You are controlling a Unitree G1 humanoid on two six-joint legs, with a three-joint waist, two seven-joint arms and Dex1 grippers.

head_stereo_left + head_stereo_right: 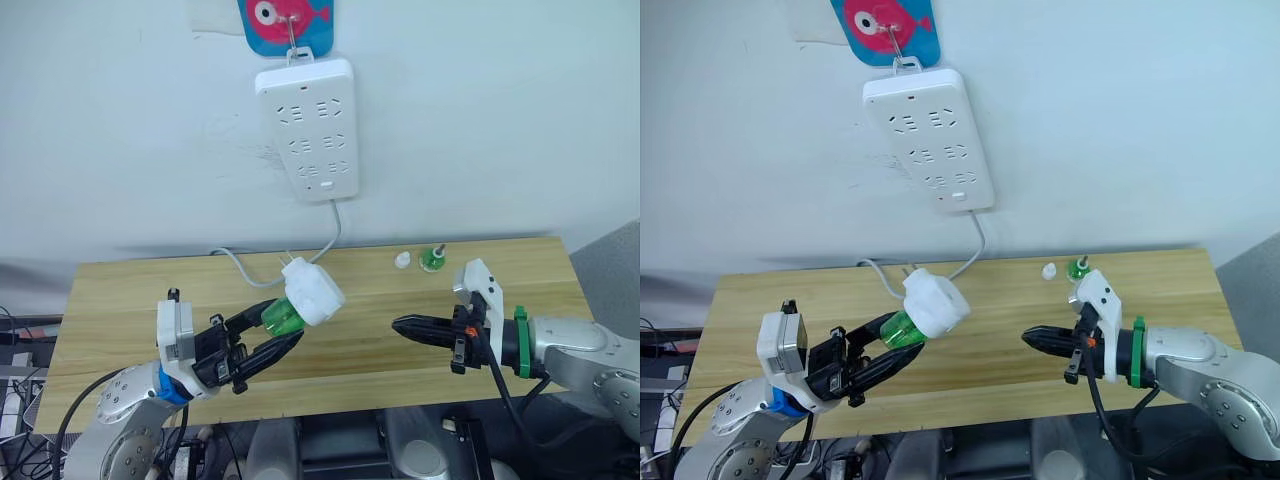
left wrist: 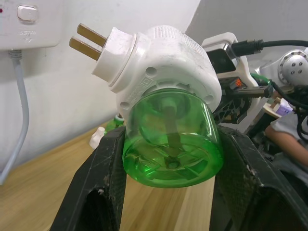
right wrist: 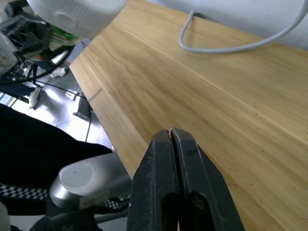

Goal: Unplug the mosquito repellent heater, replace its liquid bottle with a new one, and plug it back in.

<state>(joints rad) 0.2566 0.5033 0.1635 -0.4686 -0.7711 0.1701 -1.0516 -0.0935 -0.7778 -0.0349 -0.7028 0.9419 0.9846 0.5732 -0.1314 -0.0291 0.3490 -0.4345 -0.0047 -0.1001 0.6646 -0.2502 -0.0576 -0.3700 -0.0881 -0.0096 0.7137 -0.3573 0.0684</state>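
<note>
The left end effector (image 1: 268, 345) is closed on a green bottle (image 1: 280, 317) that is seated in the white heater (image 1: 313, 291), holding the pair above the table (image 1: 150, 290) with the heater's two prongs (image 2: 86, 42) aimed up toward the wall; the heater is unplugged, so the bottle swap seems to be the step in hand; on the wall behind hangs the power strip (image 1: 308, 125), its cable (image 1: 245, 268) trailing down onto the table; to the right, the right end effector (image 1: 400, 325) hovers over the table with its fingers (image 3: 185, 163) pressed together and nothing between them, pointing at the heater; further back on the table stand a second green bottle (image 1: 432, 259) with a bare wick and a small white cap (image 1: 402, 260) just beside it; which bottle is the fresh one cannot be told for certain; next, the right end effector would need to open and grip the heater body.
</note>
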